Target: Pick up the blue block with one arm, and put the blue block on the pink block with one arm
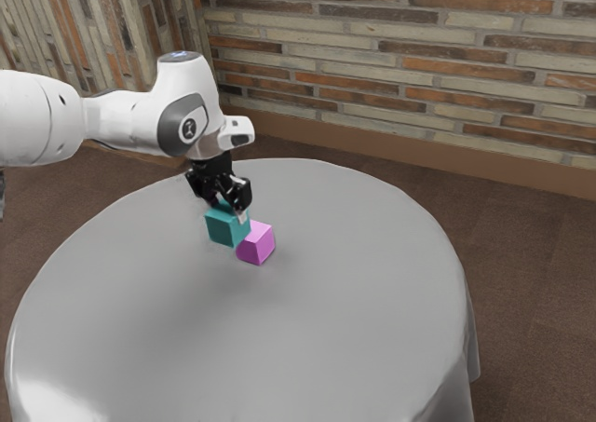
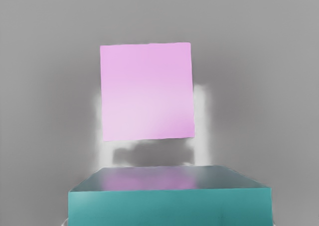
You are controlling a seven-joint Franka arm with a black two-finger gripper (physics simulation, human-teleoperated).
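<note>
Clamping the blue block (image 1: 223,227) from both sides, black fingers (image 1: 237,201) just beside the pink block (image 1: 255,243) on the grey table (image 1: 326,329).

The arm (image 1: 102,119) is made of smooth, glossy white rounded shells that narrow toward the wrist. A round grey cap (image 1: 186,124) covers 1 joint and carries a small white mark at its middle. The domed top (image 1: 182,59) above it has a pale blue sheen. A white boxy hand housing (image 1: 235,131) ends in a dark face. Under it sits the black claw (image 1: 229,213) with 2 short fingers, 1 with a pale tip (image 1: 241,215).
</note>
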